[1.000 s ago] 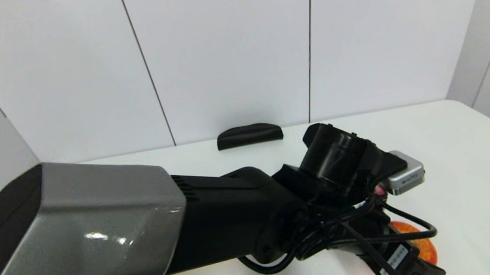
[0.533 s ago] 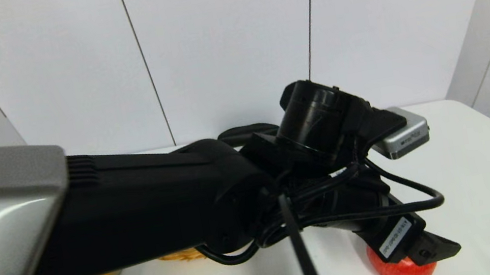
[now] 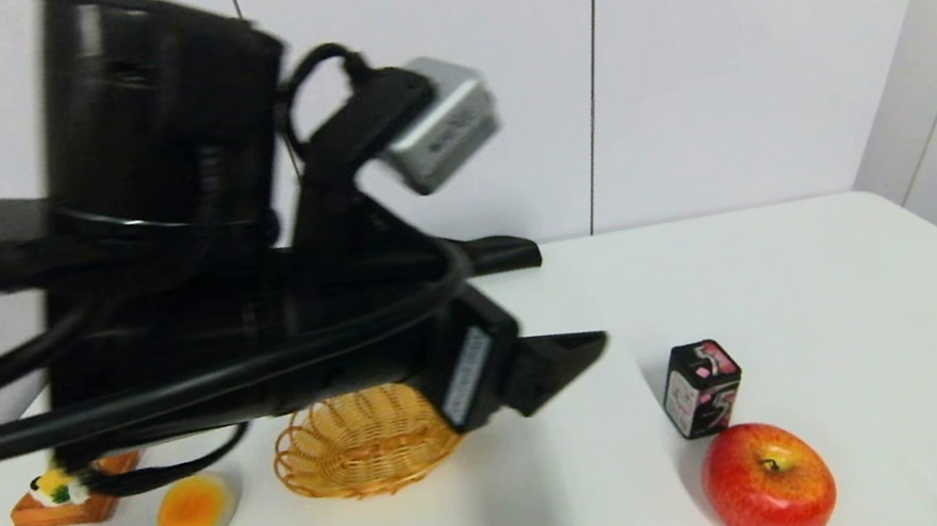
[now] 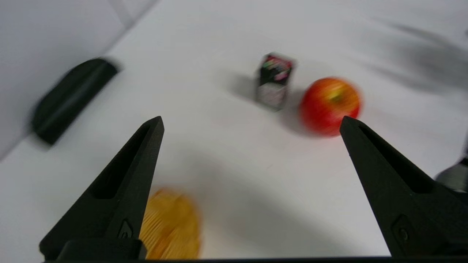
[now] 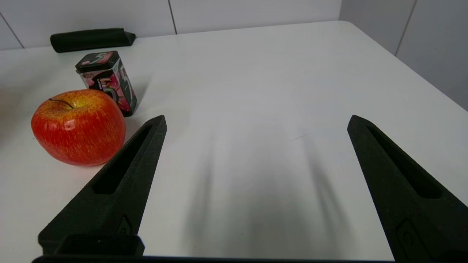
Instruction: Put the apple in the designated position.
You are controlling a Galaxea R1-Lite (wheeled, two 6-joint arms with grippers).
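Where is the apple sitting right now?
In the head view the apple rests on the white table at the near right, just in front of the small black tin, well right of the wicker basket; no gripper holds it.

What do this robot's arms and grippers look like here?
The left arm is black, draped in black cables, with a silver camera box and a white label near its wrist. Both the left gripper and right gripper have long, tapered matte-black fingers with slotted recesses.
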